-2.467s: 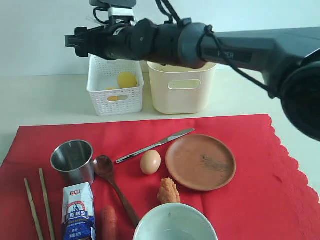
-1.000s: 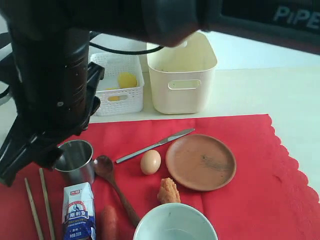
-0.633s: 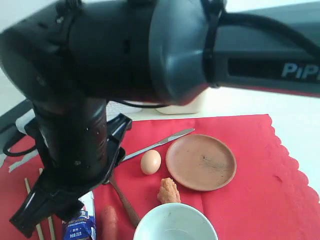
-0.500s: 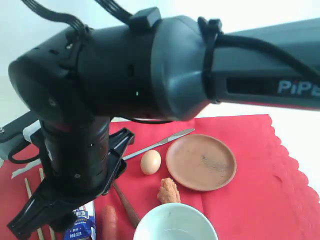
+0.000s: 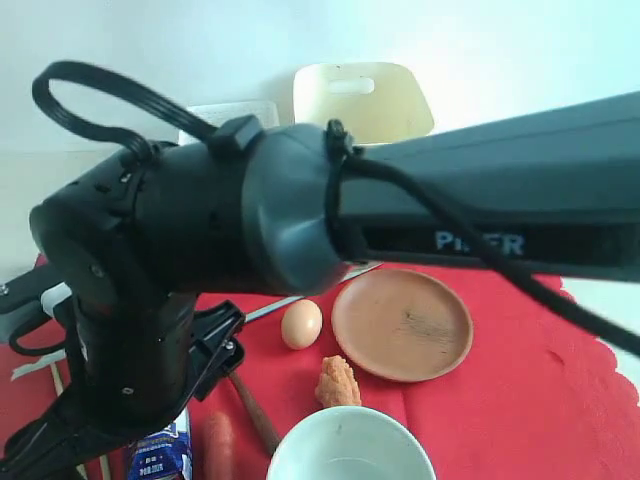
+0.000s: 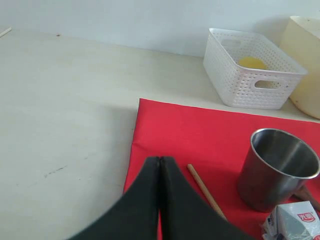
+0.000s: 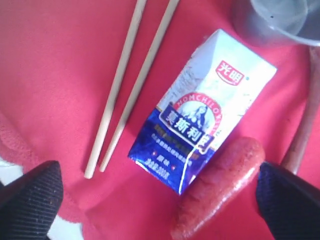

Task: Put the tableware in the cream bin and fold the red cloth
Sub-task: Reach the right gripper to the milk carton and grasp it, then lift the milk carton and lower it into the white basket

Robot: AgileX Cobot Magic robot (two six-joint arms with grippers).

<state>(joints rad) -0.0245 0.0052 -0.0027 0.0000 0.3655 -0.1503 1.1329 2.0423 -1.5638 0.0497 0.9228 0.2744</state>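
Observation:
My right gripper point(image 7: 159, 170) is open and hovers over the blue-and-white milk carton point(image 7: 200, 125) and the red sausage. Two wooden chopsticks point(image 7: 131, 82) lie beside the carton, with the steel cup point(image 7: 277, 17) and the spoon handle point(image 7: 302, 130) at the picture's edge. My left gripper point(image 6: 160, 159) is shut and empty above the red cloth's point(image 6: 190, 127) corner, near one chopstick point(image 6: 205, 190) and the steel cup point(image 6: 277, 167). The brown plate point(image 5: 402, 323), pale bowl point(image 5: 350, 447) and part of the knife point(image 5: 265, 311) show past the right arm. The cream bin point(image 5: 362, 100) stands behind.
The right arm point(image 5: 300, 215) fills much of the exterior view and hides the cup and chopsticks there. An egg point(image 5: 301, 324) and an orange food lump point(image 5: 338, 381) lie by the plate. The white lattice basket point(image 6: 252, 67) holds something yellow.
The right arm has swung from above the bins down to the near left, over the chopsticks and milk carton. It now hides the cup. The tableware has not moved.

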